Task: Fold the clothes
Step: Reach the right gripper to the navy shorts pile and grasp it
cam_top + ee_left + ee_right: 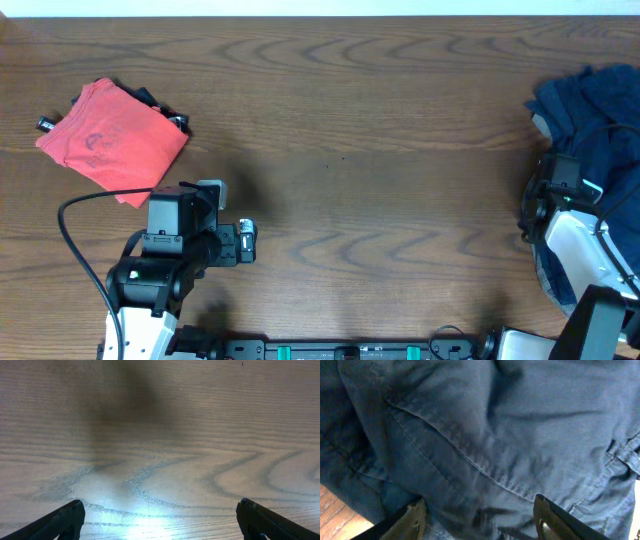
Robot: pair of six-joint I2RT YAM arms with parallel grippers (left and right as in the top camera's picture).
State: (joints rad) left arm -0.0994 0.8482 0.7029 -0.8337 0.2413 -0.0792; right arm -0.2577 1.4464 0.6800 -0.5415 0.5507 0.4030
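Observation:
A heap of dark navy-blue clothes (595, 110) lies at the table's right edge. My right gripper (560, 180) sits on the heap's left side. In the right wrist view the navy cloth (485, 440) fills the frame, with seams and a belt loop showing. The right gripper (480, 515) is closing, its two fingers pressed down onto the cloth with a fold between them. My left gripper (245, 243) is near the front left of the table. It is open and empty over bare wood (160, 510), with both fingertips wide apart.
A folded red garment (112, 140) lies at the back left, with a dark item (160, 105) under its far edge. A black cable (75, 240) loops from the left arm. The wooden tabletop (380, 150) spans the middle.

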